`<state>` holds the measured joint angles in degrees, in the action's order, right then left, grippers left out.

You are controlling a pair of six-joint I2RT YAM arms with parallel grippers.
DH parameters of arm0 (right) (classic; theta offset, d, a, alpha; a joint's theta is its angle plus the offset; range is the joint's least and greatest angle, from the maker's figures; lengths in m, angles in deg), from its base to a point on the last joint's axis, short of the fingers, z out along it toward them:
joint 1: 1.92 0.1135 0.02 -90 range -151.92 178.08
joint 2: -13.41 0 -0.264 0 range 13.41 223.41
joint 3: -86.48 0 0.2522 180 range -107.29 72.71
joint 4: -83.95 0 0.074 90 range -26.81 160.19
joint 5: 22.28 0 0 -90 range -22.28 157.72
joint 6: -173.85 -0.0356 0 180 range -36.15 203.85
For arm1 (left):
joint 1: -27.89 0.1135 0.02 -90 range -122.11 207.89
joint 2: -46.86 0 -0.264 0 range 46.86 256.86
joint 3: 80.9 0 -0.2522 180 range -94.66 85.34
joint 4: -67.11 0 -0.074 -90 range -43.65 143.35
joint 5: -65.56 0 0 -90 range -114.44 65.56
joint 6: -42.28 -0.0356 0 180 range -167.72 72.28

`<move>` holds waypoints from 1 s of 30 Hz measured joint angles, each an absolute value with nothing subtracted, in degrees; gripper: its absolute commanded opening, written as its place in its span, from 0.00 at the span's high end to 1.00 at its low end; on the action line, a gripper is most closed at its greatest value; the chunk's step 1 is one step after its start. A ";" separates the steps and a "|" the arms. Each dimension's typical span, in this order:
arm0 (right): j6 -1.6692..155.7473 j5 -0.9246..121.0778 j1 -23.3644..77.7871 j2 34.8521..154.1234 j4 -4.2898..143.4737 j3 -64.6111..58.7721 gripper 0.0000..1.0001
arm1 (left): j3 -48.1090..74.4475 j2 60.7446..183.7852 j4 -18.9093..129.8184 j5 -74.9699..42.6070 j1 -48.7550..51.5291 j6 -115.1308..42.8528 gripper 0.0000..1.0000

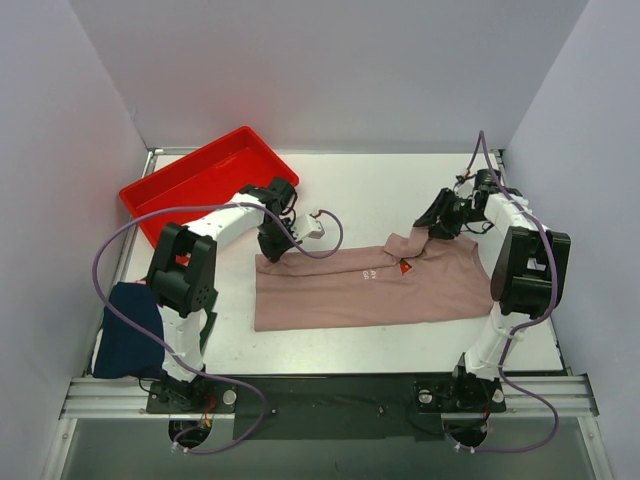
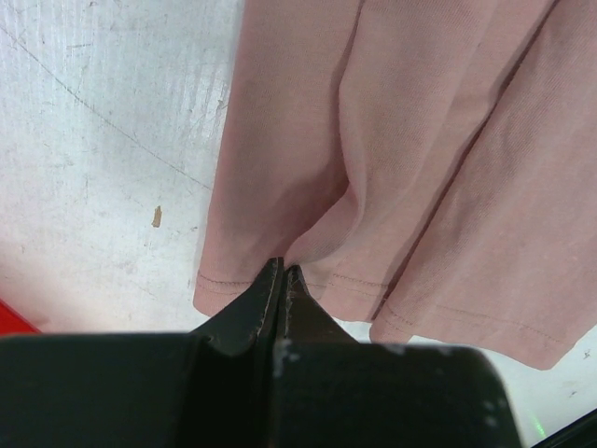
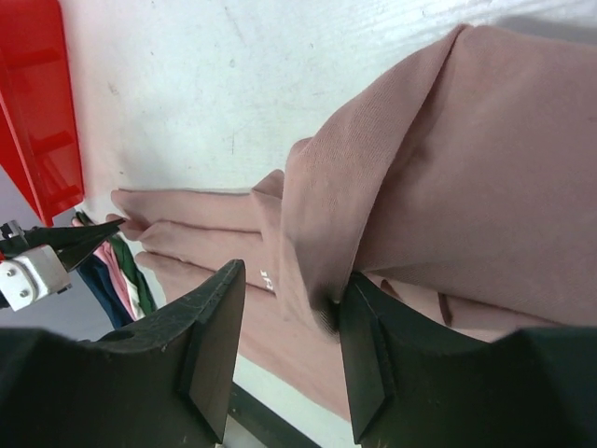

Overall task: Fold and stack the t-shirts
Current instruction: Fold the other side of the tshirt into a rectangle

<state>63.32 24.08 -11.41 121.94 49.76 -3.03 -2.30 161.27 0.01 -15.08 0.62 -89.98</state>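
Nearest, at the left front corner of the table (image 1: 380, 190): navy t-shirt (image 1: 128, 330), folded, beside the left arm's base and well apart from both grippers. Further in, across the middle: pink t-shirt (image 1: 370, 285), spread lengthwise, hem to the left, collar to the right, partly folded. At its far hem corner: left gripper (image 2: 283, 280), pinched fully closed on a thin bite of hem, cloth gathered into pleats just beyond the tips. At the collar end: right gripper (image 3: 289, 308), jaws partly apart astride a raised ridge of cloth; merely straddling, not clamped. Farthest, at the back left: red tray (image 1: 200, 180), just behind the left arm.

Risks, by judgement: losing the hem from so shallow a bite on any brisk lift; dragging one end only, if not first gripped on the right, and so skewing the fold; pressing the pleats in as creases; snagging the loose cable (image 1: 338, 232) at the shirt's far edge.
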 measured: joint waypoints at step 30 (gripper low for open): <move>64.70 45.78 -6.28 108.54 43.42 5.19 0.56 | -2.76 161.33 -0.03 -15.06 0.77 -90.11 1.00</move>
